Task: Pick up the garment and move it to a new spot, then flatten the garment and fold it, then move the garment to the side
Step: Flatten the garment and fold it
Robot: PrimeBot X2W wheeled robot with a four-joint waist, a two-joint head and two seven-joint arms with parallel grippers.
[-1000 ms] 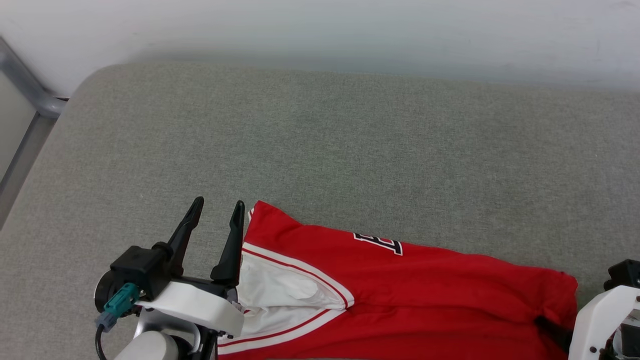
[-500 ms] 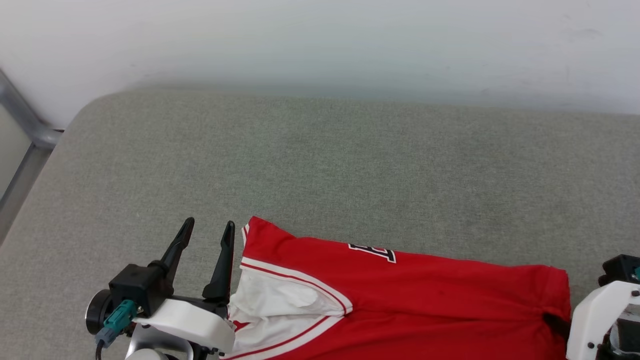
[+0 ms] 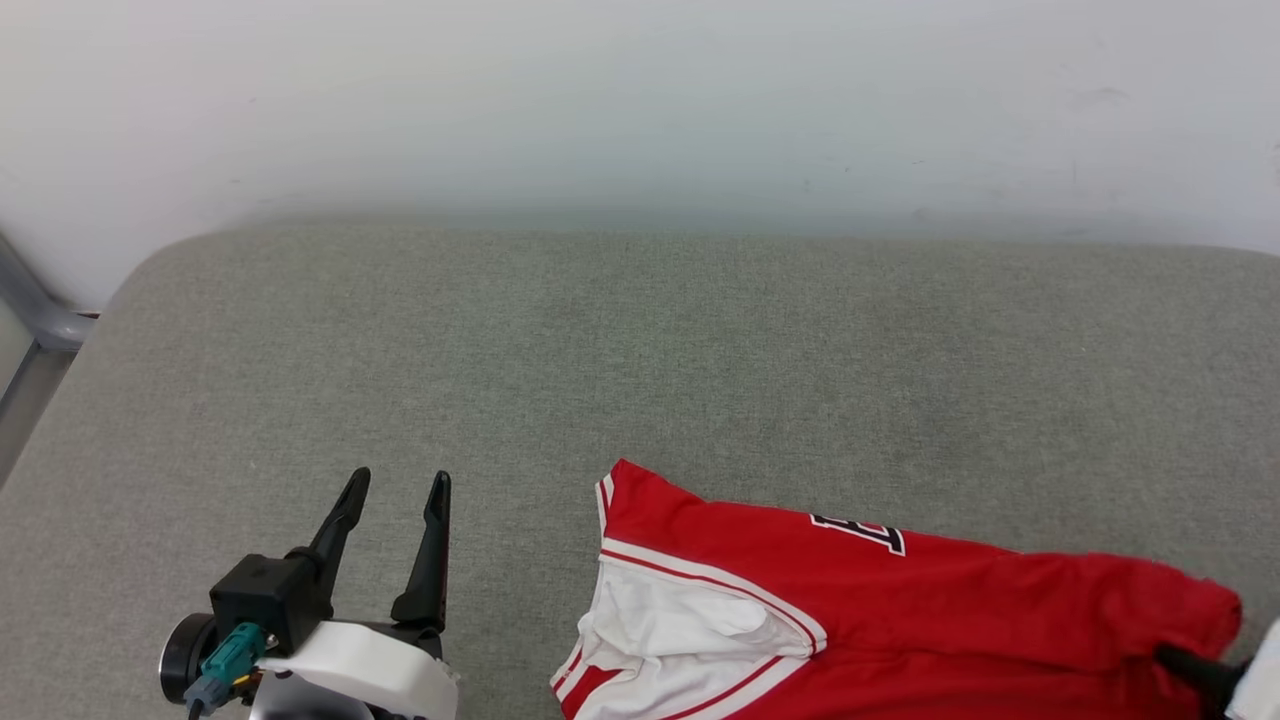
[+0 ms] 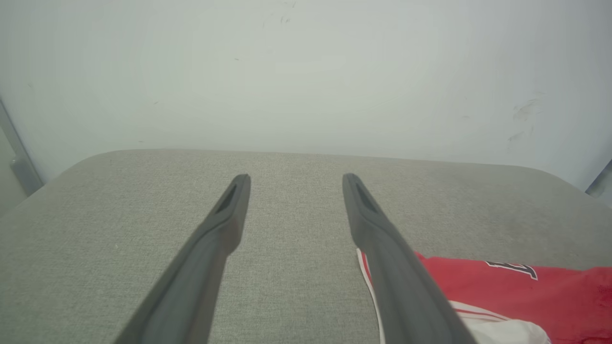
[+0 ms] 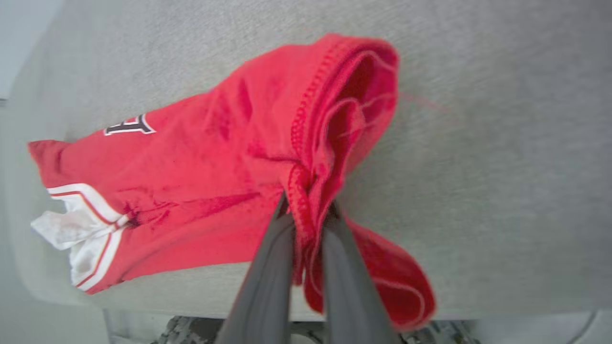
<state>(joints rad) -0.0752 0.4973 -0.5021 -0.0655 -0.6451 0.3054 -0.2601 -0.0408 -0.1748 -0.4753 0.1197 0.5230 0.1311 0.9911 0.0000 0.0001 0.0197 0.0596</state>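
The garment (image 3: 900, 610) is a red jersey with a white sleeve, striped trim and a bit of black lettering. It lies bunched at the lower right of the grey surface (image 3: 640, 360) in the head view. My right gripper (image 5: 306, 210) is shut on the garment's (image 5: 191, 157) red hem, which folds up around the fingertips. In the head view this right gripper (image 3: 1175, 658) sits at the far right edge. My left gripper (image 3: 395, 485) stands open with nothing between its fingers, well left of the jersey. In the left wrist view the left gripper (image 4: 295, 177) has the garment (image 4: 502, 291) to its lower right.
A pale wall (image 3: 640, 100) rises right behind the grey padded surface. A metal frame (image 3: 30, 320) stands off the surface's left corner. The right wrist view shows the surface's near edge (image 5: 191, 298) just beyond the jersey, with patterned floor (image 5: 191, 332) below it.
The garment has slid to the right, away from my left gripper, drawn along by my right gripper. The head camera has tilted up, showing more wall.
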